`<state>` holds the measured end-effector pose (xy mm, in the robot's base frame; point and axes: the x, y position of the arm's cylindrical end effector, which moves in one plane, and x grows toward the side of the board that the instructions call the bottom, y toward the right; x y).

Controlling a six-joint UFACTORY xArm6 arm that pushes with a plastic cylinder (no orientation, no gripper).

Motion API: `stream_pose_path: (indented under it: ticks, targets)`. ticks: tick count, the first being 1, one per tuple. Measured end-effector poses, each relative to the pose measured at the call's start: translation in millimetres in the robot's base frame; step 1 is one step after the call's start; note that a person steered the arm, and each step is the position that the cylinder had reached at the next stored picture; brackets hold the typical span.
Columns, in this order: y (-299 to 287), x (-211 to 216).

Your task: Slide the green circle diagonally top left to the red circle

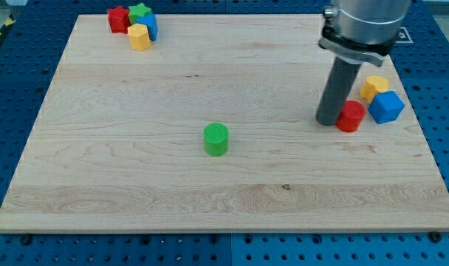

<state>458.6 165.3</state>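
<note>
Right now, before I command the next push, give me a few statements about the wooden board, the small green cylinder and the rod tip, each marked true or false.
1. The green circle stands alone near the middle of the wooden board. True.
2. My tip touches the green circle. False: it is far off toward the view's right, right beside the red circle.
3. A yellow block and a blue block sit just right of the red circle. True.
4. The cluster at the view's top left holds only red blocks. False: red, green, blue and yellow ones show there.
</note>
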Motion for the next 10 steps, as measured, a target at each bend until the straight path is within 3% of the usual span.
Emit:
stream_pose_path:
  ticks: [1,3,5,6,8,10]
  targets:
    - [11,0]
    - [-35,73]
    - [-200,89]
    - [-242,83]
    - [-224,51]
    - [-145,51]
